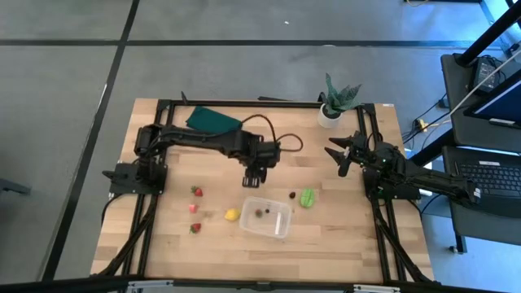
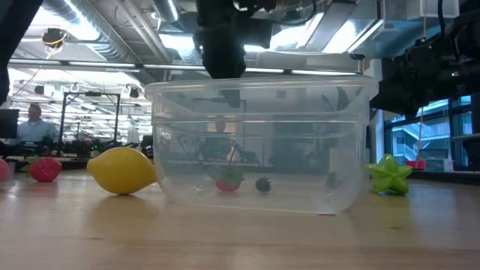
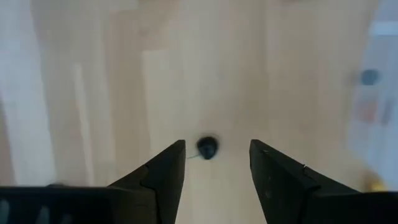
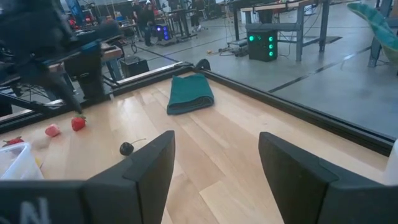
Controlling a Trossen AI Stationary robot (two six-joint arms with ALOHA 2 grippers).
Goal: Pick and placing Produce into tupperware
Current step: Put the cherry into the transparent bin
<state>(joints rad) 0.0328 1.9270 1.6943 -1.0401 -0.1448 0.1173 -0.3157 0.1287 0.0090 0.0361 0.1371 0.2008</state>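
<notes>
The clear tupperware (image 1: 267, 216) (image 2: 259, 142) stands on the table's near middle, with a red piece (image 2: 229, 182) and a dark berry (image 2: 262, 184) on its floor. My left gripper (image 1: 253, 181) (image 3: 217, 144) hangs open just beyond the tub's far side. It points down over a stemmed dark berry (image 3: 208, 147) (image 4: 127, 148) that lies on the wood between its fingertips, untouched. A yellow lemon (image 1: 232, 215) lies left of the tub, with three red strawberries (image 1: 194, 207) farther left. A light green piece (image 1: 307, 197) and another dark berry (image 1: 293, 194) lie to the right. My right gripper (image 1: 338, 155) (image 4: 216, 135) waits open, raised over the table's right side.
A folded dark green cloth (image 1: 213, 120) lies at the far edge, left of centre. A spiky plant in a white pot (image 1: 332, 110) stands at the far right. Black frame rails (image 1: 383, 220) run along the table's sides. Bare wood shows near the front edge.
</notes>
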